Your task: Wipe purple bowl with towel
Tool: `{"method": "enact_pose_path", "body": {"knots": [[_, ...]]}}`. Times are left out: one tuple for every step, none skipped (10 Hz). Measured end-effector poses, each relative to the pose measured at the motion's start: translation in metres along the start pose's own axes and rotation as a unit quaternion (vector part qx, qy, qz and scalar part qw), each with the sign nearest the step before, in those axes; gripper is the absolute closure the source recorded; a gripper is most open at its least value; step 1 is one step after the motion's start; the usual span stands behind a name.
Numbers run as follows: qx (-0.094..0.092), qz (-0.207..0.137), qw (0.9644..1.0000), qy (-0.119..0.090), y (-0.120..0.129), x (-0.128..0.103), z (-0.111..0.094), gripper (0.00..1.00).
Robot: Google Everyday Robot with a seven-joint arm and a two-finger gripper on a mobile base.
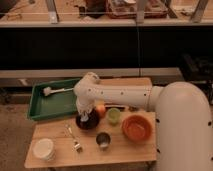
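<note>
The dark purple bowl [89, 122] sits on the wooden table [60, 131], just in front of the green tray. My gripper [84, 116] points down into the bowl from above, at its left side, and covers much of the inside. The white arm [120, 95] reaches in from the right. I cannot make out the towel under the gripper.
A green tray [37, 107] with a white brush [54, 91] is at the back left. An orange fruit [101, 110], a green cup [114, 116] and an orange bowl [136, 128] stand right of the purple bowl. A metal cup [103, 141], a utensil [74, 139] and a white bowl [43, 149] are in front.
</note>
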State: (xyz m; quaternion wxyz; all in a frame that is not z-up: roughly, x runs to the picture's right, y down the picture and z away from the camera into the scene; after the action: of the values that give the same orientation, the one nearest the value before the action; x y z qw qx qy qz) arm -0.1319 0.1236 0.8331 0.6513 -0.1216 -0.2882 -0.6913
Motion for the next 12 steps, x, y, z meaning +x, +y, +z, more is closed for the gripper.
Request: {"method": "enact_pose_path", "body": {"knots": [[0.006,-0.009,0.9999,-0.005,-0.006,-0.004,0.001,1.00],[0.010,-0.018,0.9997,-0.013,-0.010,-0.009,0.002,1.00],[0.012,-0.029,0.9992,-0.024,-0.012,-0.016,0.003,1.00],[0.012,-0.035,0.9988,-0.032,-0.010,-0.022,0.003,1.00],[0.011,-0.036,0.9987,-0.036,-0.008,-0.025,0.002,1.00],[0.006,-0.034,0.9986,-0.039,0.003,-0.030,-0.001,1.00],[0.002,-0.030,0.9988,-0.039,0.012,-0.032,-0.004,1.00],[-0.003,-0.026,0.9990,-0.037,0.022,-0.033,-0.008,1.00],[-0.014,-0.014,0.9993,-0.032,0.038,-0.034,-0.014,1.00],[-0.028,-0.003,0.9992,-0.029,0.054,-0.034,-0.019,1.00],[-0.037,0.003,0.9990,-0.025,0.061,-0.033,-0.022,1.00],[-0.046,0.009,0.9987,-0.021,0.066,-0.031,-0.023,1.00]]}}
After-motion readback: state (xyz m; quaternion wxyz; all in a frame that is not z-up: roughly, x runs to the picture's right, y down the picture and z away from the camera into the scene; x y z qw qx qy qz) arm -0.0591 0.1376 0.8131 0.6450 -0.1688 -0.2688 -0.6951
